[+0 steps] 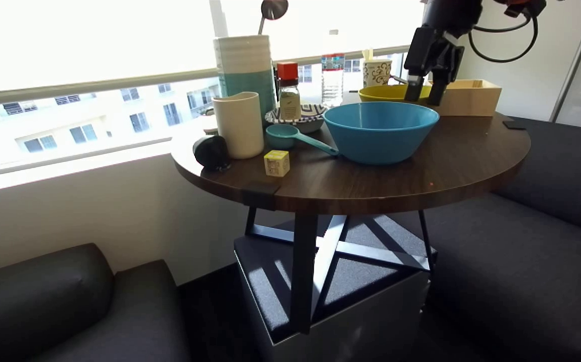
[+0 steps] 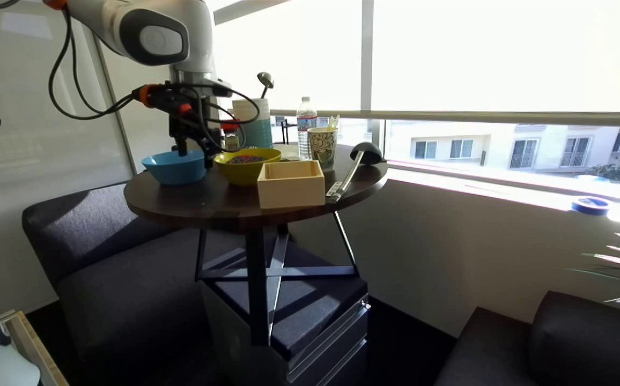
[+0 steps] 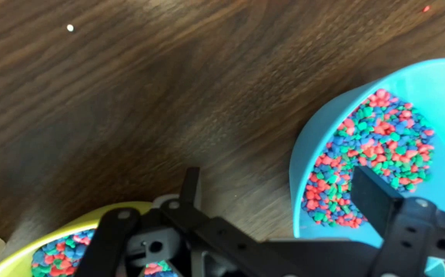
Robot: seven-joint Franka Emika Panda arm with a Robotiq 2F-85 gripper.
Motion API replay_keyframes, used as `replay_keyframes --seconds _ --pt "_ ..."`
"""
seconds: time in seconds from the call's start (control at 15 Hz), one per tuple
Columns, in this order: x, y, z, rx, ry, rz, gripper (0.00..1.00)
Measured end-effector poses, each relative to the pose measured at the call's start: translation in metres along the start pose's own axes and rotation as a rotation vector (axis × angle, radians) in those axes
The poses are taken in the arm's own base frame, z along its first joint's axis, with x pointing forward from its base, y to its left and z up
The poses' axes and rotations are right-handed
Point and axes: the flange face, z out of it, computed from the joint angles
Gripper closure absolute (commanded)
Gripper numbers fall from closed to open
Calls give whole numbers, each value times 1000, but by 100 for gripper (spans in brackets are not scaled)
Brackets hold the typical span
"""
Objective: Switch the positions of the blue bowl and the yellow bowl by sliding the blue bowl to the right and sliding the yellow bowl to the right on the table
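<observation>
The blue bowl [image 1: 381, 143] stands upright on the round dark table [image 1: 476, 161], holding small red, blue and green pebbles. Close beside it is the yellow bowl [image 2: 241, 174], partly hidden behind the blue one in an exterior view [image 1: 388, 93] and filled with similar pebbles. My gripper [image 3: 278, 183] is open and points down over the two bowls. In the wrist view one of its fingers [image 3: 376, 200] overlaps the inside of the blue bowl, while the opposite one is over the gap between the bowls. The blue rim passes between them; contact with it cannot be made out.
A light wooden box [image 2: 291, 188] sits near the yellow bowl, with a ladle [image 2: 353, 171] and a paper cup [image 2: 322, 149] beside it. A teal scoop [image 1: 281, 137] has its handle end at the blue bowl. Near it are a letter block [image 1: 276, 164] and patterned bowl [image 1: 310, 113].
</observation>
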Motion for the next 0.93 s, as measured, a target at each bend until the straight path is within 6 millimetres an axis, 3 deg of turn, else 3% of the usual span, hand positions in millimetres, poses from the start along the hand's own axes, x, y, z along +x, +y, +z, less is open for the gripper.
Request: replay_keyframes --seconds 0.47,0.93 --pt "1 2 15 -74 -40 159 0" --pt "-11 1 25 -198 -138 264 0"
